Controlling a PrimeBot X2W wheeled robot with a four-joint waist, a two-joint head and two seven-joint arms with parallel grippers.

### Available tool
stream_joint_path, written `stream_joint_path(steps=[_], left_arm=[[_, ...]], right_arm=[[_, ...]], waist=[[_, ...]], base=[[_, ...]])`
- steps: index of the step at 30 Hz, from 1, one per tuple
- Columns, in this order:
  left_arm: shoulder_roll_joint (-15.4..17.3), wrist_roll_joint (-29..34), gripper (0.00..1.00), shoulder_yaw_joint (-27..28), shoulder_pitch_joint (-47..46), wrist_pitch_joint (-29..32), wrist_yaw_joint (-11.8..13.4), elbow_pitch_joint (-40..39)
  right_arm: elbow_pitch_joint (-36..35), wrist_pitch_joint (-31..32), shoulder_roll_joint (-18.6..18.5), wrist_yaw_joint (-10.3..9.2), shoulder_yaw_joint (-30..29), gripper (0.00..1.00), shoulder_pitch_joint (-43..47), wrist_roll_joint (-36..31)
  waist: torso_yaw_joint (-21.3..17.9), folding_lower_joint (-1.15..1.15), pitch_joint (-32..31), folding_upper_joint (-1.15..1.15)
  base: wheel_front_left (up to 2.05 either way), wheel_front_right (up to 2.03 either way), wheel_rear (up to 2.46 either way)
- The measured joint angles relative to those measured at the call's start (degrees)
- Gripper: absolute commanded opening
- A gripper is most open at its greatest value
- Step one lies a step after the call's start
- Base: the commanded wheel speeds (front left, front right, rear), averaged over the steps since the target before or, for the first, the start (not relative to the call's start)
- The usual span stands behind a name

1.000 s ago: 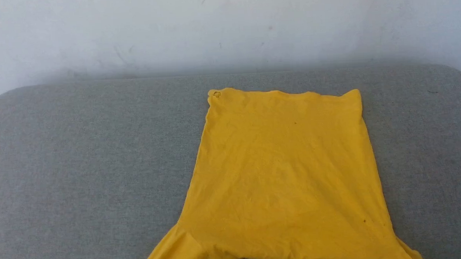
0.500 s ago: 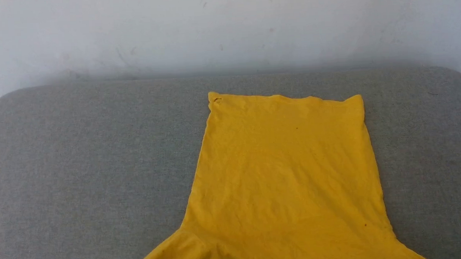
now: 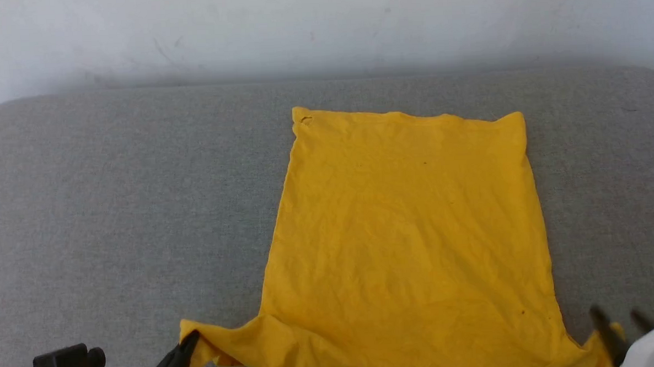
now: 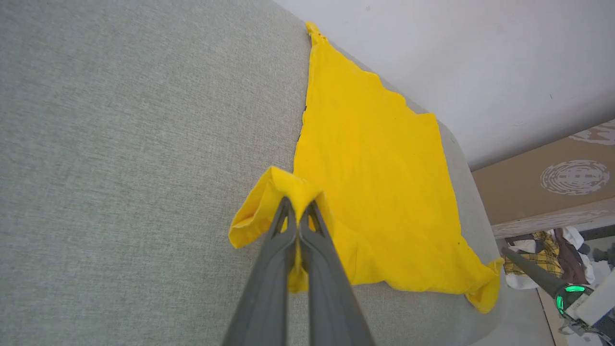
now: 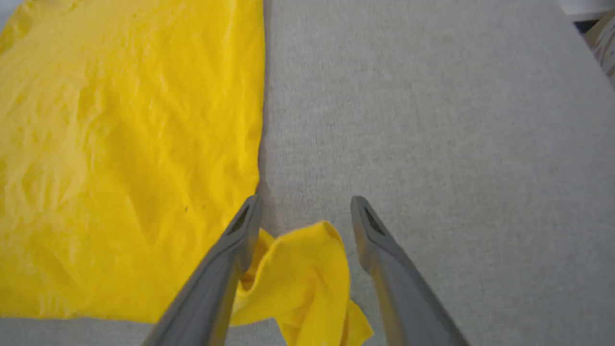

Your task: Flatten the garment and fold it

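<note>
Right gripper (image 5: 305,204) newly spread, sleeve (image 5: 307,269) dropped loose between its fingers; left gripper (image 4: 299,211) clamped on other sleeve (image 4: 257,211). Garment (image 3: 406,229) lies near-flat, plain side up, on cushion (image 3: 113,215). Sleeves bunched; folding not begun.

The yellow T-shirt (image 3: 407,240) lies plain side up, spread almost flat and lightly wrinkled, right of the middle of the grey cushion (image 3: 113,215), with its hem toward the cushion's far edge and both sleeves bunched near the cushion's near edge.

Yellow garment (image 3: 406,229), grey cushion (image 3: 113,215), dark grey fingers (image 4: 267,288)
</note>
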Motion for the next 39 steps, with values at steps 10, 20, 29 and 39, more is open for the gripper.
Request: stream_joint_path(steps=[10,20,29,39], left_arm=[[-0.48,0.75,0.00,0.05,-0.48,-3.02,-1.63,0.35],[0.53,1.57,0.00,-0.47,-5.06,-3.19,-3.55,-0.11],[0.86,1.47,0.00,-1.94,-10.23,-3.44,-5.10,0.77],[1.02,1.35,0.00,-3.22,-14.25,-4.55,-6.53,3.42]], right_arm=[[-11.94,-3.36,-0.68,0.00,-1.27,1.00,-17.20,-3.83],[-1.10,5.15,-3.14,0.00,0.37,1.00,-38.91,-8.82],[10.94,8.84,-3.85,0.00,-2.52,1.00,-50.15,-14.11],[17.06,10.01,-2.57,0.00,-3.39,1.00,-54.05,-16.13]], waist=[[-0.16,0.00,2.83,0.00],[0.12,0.00,9.16,0.00],[1.71,0.00,16.02,0.00],[3.55,0.00,22.64,0.00]], base=[[0.00,0.00,0.00],[0.00,0.00,0.00],[0.00,0.00,0.00],[0.00,0.00,0.00]])
